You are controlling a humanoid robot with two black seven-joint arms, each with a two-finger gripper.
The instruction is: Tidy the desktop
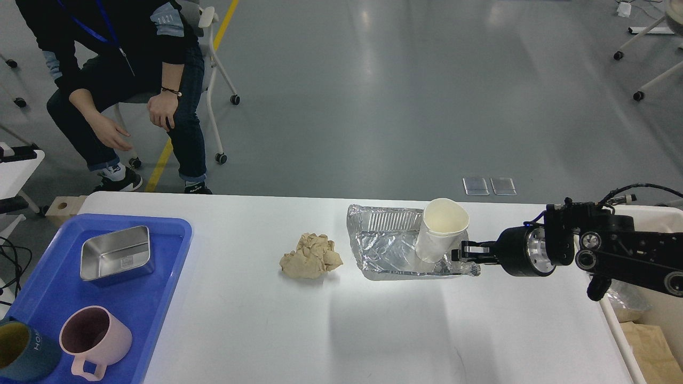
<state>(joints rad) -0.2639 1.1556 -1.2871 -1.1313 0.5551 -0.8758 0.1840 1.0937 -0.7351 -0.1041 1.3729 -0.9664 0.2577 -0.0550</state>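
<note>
The white desktop holds a crumpled brown paper ball near its middle. To its right is a crinkled foil tray with a white paper cup standing tilted in its right end. My right gripper reaches in from the right well above the table. Its fingers sit closed on the foil tray's right rim, just below the cup. My left gripper is partly in view at the far left edge.
A blue tray at the left holds a steel box, a pink mug and a dark mug. A cream bin with paper waste stands off the right edge. A person sits beyond the far left corner.
</note>
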